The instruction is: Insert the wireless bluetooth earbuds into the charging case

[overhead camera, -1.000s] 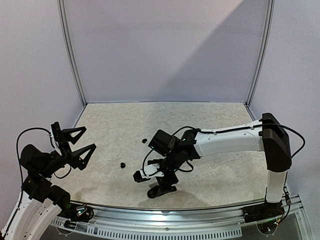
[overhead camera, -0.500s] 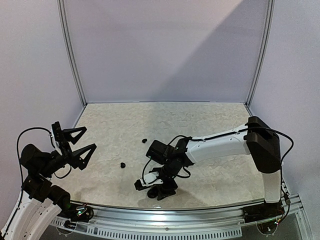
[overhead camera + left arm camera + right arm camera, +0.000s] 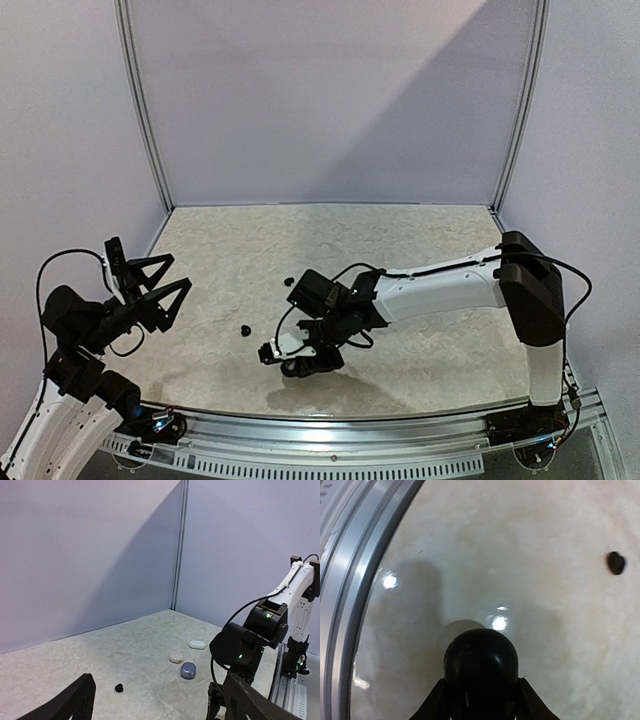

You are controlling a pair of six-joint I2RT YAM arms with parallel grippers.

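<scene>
table [image 3: 230, 250] | 2 black earbuds [image 3: 245, 330] | black case [image 3: 481, 672] | 3 pebble cases [image 3: 188, 670]

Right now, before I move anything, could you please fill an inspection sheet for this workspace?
Surface: marbled table, nothing spilled seen.
Job's things: black case near the front edge; near earbud and far earbud, both black, loose on the table.
Clutter: three pebble-shaped spare cases, close together.
Grippers: left gripper open, raised, empty; right gripper shut on the black case.
Cables: black cable looping at each arm.
Surroundings: pale walls, metal rail.
</scene>
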